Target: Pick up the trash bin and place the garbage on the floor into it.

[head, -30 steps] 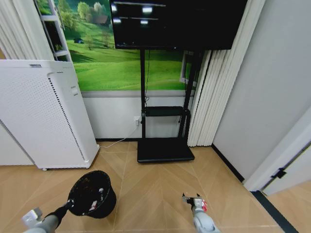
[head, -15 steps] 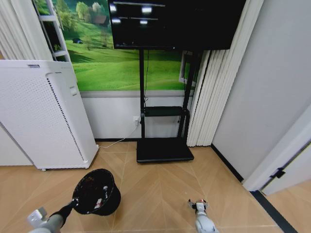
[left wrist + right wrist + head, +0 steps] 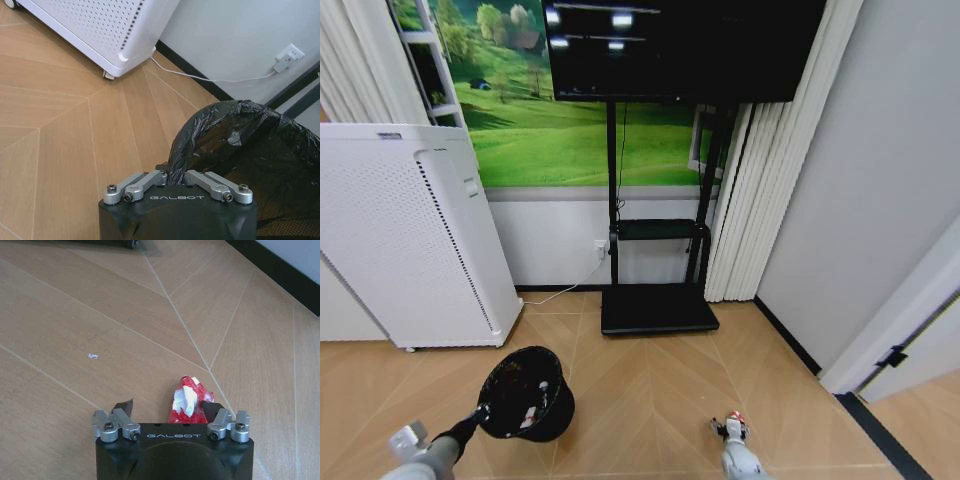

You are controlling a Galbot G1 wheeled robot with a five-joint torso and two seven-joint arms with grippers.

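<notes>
The left gripper (image 3: 170, 176) is clamped on the near rim of the trash bin (image 3: 527, 394), its fingers closed over the gathered edge of the black liner (image 3: 235, 145). In the head view this gripper (image 3: 480, 412) sits at the bin's lower left edge, with the arm running down to the bottom left corner. The small black round bin is tilted, its mouth turned up towards the camera, and a small red-and-white piece (image 3: 529, 415) lies inside against the dark liner.

The right gripper (image 3: 167, 407) has its two fingers set apart, and a crumpled red-and-white piece of garbage (image 3: 187, 401) stands between them, against one finger; whether they actually pinch it cannot be told. In the head view this gripper (image 3: 732, 428) is low at the bottom edge, right of centre, well apart from the bin.

Below both lies the pale wooden floor (image 3: 650, 390). A white perforated air purifier (image 3: 405, 235) stands behind the bin, and a black TV stand (image 3: 658, 300) rises against the wall.
</notes>
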